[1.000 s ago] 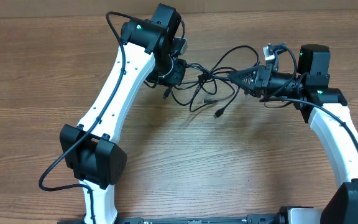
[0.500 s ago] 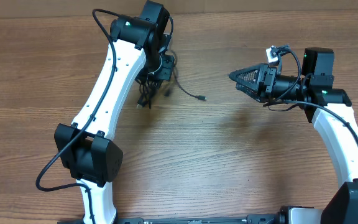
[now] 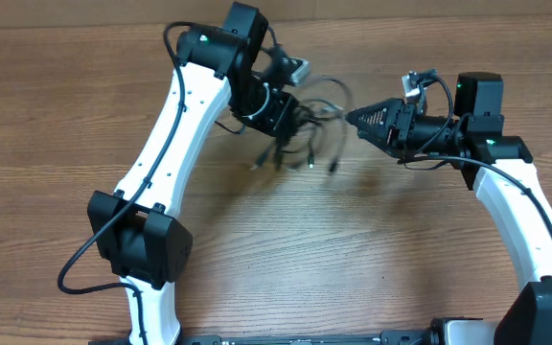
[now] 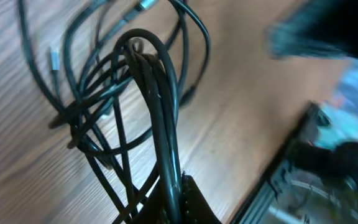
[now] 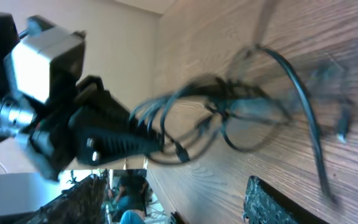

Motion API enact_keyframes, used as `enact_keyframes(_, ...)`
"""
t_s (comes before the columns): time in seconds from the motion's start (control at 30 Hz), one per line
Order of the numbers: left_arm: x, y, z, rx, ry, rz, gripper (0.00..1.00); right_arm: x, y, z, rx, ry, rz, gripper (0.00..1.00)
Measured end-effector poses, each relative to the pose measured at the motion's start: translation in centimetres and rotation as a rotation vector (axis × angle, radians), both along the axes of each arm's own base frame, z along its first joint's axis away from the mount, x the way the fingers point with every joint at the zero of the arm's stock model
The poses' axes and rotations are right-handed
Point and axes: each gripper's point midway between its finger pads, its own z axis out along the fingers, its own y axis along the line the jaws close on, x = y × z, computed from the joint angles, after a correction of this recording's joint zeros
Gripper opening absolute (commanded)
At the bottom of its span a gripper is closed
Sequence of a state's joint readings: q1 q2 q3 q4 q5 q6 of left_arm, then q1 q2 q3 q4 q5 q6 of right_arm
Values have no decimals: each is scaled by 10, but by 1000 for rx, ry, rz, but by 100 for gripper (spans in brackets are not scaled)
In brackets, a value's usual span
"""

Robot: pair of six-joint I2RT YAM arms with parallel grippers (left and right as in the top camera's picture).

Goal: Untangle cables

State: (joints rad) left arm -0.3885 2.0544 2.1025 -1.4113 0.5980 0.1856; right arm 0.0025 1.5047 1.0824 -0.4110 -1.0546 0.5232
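Observation:
The cables are a knot of thin black cords with small plug tips, hanging blurred above the wooden table at the back centre. My left gripper is shut on them; in the left wrist view the cables run as a bunch into the closed jaws of the left gripper. My right gripper points left at the bundle from a short way off, open and empty. In the right wrist view the cables dangle from the left gripper, well beyond the right gripper and its spread fingers.
The left arm's white link crosses the left half of the table down to its black joint. The right arm stands along the right side. The table's far edge runs just behind both grippers.
The right gripper has let go of the tangle and opened. The left gripper pulled the cables left, then swung back right; they now swing loose beneath it.

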Motion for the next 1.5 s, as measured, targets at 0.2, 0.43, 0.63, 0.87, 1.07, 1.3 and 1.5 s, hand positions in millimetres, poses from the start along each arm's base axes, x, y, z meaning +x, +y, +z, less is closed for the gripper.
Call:
enact_keyframes(0.2, -12, -24, 9, -83, -38, -119, 4, 3, 8, 4, 7, -5, -4, 59)
enact_keyframes(0.43, -15, -45, 16, -143, -76, -167, 4, 0, 28, 5, -1, -16, 28, 48)
enact_keyframes(0.63, -17, -51, 21, -181, -70, -173, 5, 1, 29, 6, -5, -23, 25, 35)
enact_keyframes(0.87, -18, -54, 25, -218, -58, -174, 4, 3, 30, 10, 1, -53, 27, 27)
enact_keyframes(1.07, -18, -56, 33, -277, -38, -171, 4, 5, 30, 20, 11, -105, 34, 15)
enact_keyframes(1.3, -19, -58, 36, -298, -1, -147, 4, 5, 31, 26, 21, -126, 39, 4)
enact_keyframes(1.5, -18, -58, 36, -301, 10, -134, 4, 7, 31, 28, 22, -137, 38, 4)
